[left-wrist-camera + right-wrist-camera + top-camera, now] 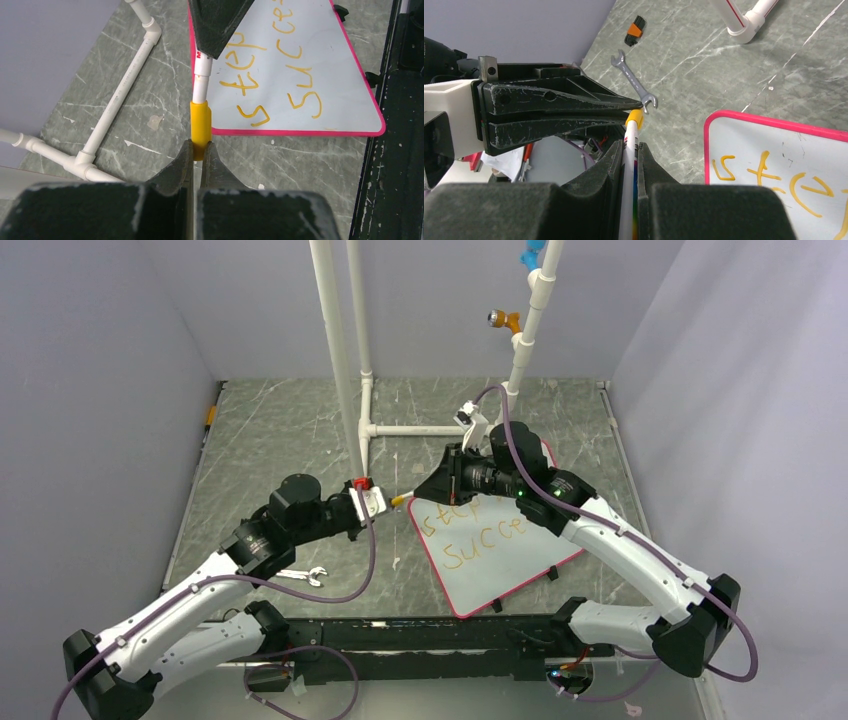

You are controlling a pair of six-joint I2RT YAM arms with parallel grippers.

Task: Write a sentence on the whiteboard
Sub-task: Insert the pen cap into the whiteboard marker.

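My left gripper [200,150] is pinching the yellow cap [200,125], and my right gripper [630,148] is clamping the marker [201,82] barrel, just off the whiteboard's [500,565] far left corner. The whiteboard is lying flat near the tabletop's [290,430] near right edge, with its sentence [482,535] reading "step" over "succe".

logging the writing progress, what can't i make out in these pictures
- top view: line one of the sentence past "step", and the far corner of the whiteboard, under the right arm.
- left wrist view: marker tip, inside the yellow cap in the left gripper.
- right wrist view: writing past "ste", cut by the frame edge.
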